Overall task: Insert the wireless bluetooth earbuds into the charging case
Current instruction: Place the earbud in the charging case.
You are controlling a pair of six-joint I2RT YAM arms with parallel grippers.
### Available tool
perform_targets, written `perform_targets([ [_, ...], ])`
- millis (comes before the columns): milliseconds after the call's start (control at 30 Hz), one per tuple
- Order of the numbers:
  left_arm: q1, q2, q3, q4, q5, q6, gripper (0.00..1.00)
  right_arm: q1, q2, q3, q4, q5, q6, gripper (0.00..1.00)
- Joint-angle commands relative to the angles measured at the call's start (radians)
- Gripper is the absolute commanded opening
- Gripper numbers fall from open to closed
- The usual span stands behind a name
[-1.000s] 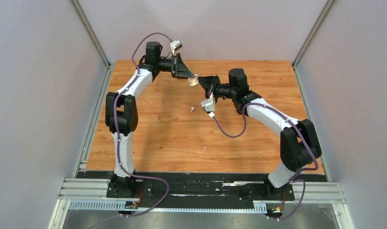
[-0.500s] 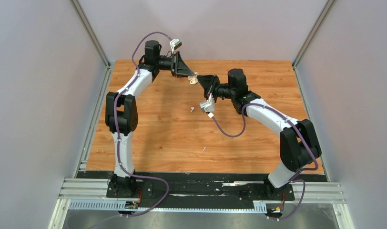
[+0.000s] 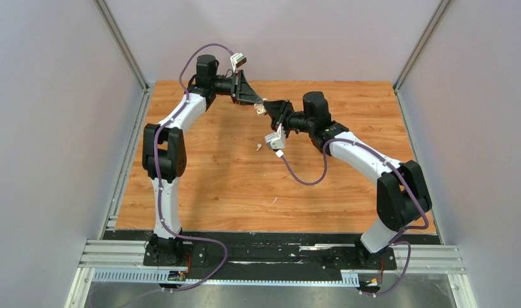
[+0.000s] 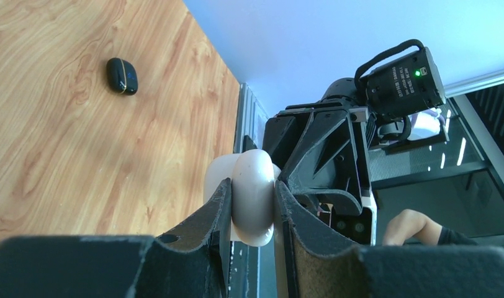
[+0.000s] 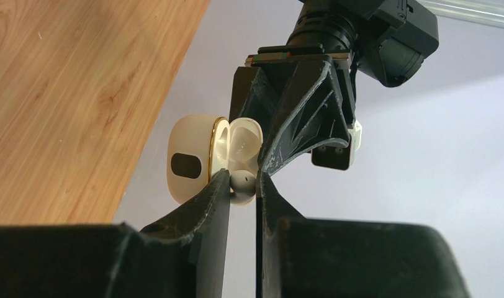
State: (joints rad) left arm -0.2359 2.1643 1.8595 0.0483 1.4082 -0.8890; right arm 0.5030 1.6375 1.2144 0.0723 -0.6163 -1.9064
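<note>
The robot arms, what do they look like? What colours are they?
The left arm and right arm both have smooth white tube-shaped links and chunky black joints. A purple cable loops along each one. The left gripper and right gripper are black wedges, each ending in two flat black fingers. A small boxy camera sits on each wrist.
</note>
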Motion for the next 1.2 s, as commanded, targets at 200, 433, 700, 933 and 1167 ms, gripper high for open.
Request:
perform_targets([
  [200,-0.017,-0.036,0.015,0.038,0.095,-0.031,0.0,-0.001,0.013,0.041,-0.069,0.07,0.158,0.29],
  [433,-0.017,-0.033,0.014,0.04,0.092,-0.032,0.0,-0.004,-0.007,0.14,-0.173,0.048,0.374,0.37],
  [700,-0.017,-0.025,0.017,0.041,0.093,-0.033,0.0,-0.01,-0.057,0.144,-0.273,-0.042,0.448,0.43],
  [933,-0.017,-0.024,0.019,0.039,0.092,-0.033,0.0,-0.02,-0.047,0.21,-0.333,-0.072,0.588,0.46],
  [1167,-0.017,-0.023,0.02,0.037,0.093,-0.03,0.0,-0.037,-0.052,0.25,-0.409,-0.094,0.657,0.5],
])
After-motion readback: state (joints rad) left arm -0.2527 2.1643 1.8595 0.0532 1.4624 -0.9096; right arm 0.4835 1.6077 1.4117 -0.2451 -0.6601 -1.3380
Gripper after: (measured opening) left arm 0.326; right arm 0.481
